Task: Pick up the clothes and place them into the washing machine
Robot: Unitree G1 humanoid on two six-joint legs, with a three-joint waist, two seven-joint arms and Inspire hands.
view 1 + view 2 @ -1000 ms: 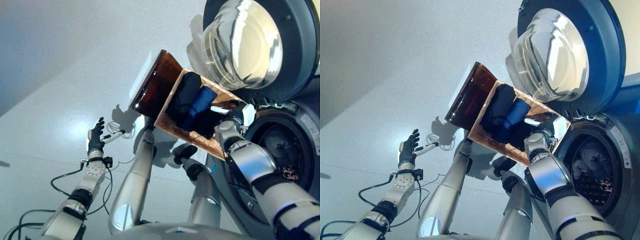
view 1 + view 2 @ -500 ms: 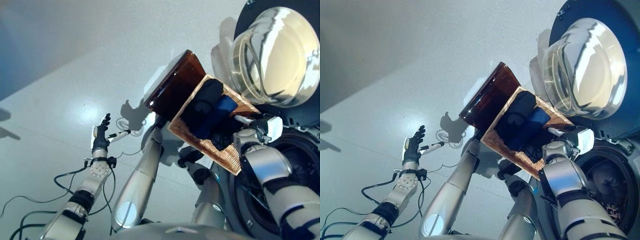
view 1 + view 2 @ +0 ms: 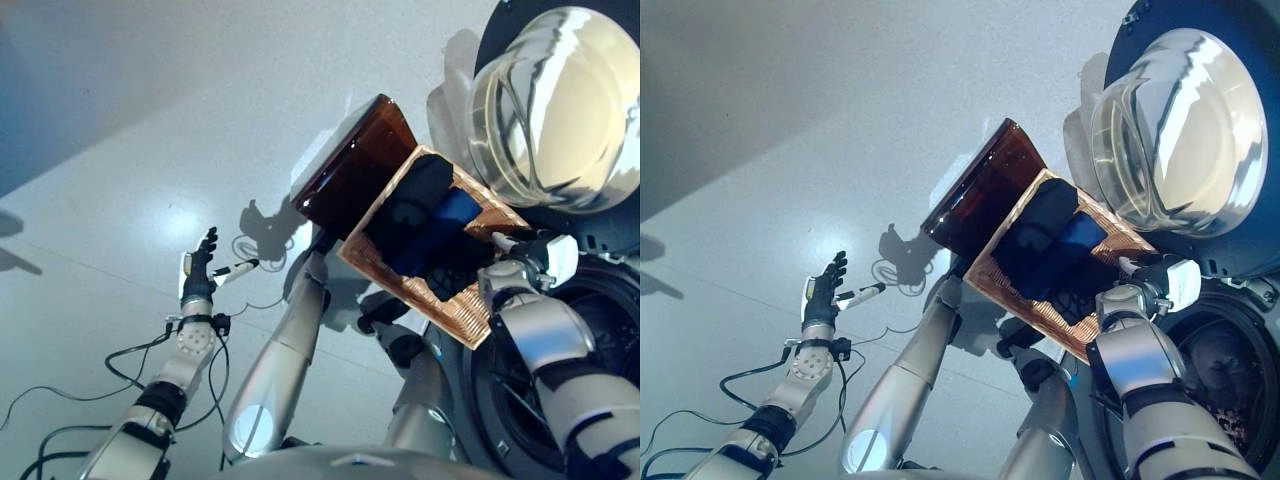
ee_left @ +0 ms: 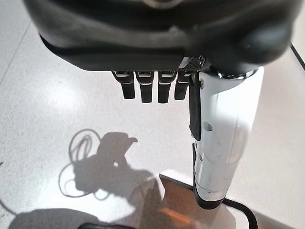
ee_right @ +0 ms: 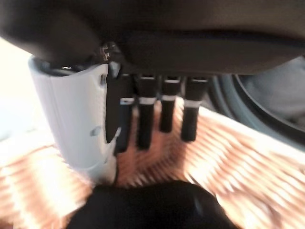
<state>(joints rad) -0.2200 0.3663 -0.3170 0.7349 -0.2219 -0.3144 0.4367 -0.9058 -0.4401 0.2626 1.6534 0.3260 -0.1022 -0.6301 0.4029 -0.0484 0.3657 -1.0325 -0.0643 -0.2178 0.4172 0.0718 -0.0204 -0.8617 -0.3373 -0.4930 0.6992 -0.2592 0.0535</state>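
Note:
A brown woven basket (image 3: pixel 402 286) stands tilted beside the washing machine, with a black garment (image 3: pixel 416 194) and a blue garment (image 3: pixel 442 224) inside. My right hand (image 3: pixel 535 256) is at the basket's rim on the machine's side. In the right wrist view its fingers (image 5: pixel 164 109) hang straight over the basket's ribbed wall (image 5: pixel 228 148), above black cloth (image 5: pixel 147 207), and hold nothing. The machine's round glass door (image 3: pixel 555 105) is swung open above the dark drum opening (image 3: pixel 1230 370). My left hand (image 3: pixel 197 275) is out over the floor on the left, open and empty, fingers (image 4: pixel 152 88) straight.
The basket's glossy brown side (image 3: pixel 350 170) faces the pale floor (image 3: pixel 150 150), which spreads to the left and back. Pale cloth lies inside the drum (image 3: pixel 1215 355).
The whole picture has shifted, so the camera moved. The right hand stays at the basket's rim and the left hand holds its place over the floor.

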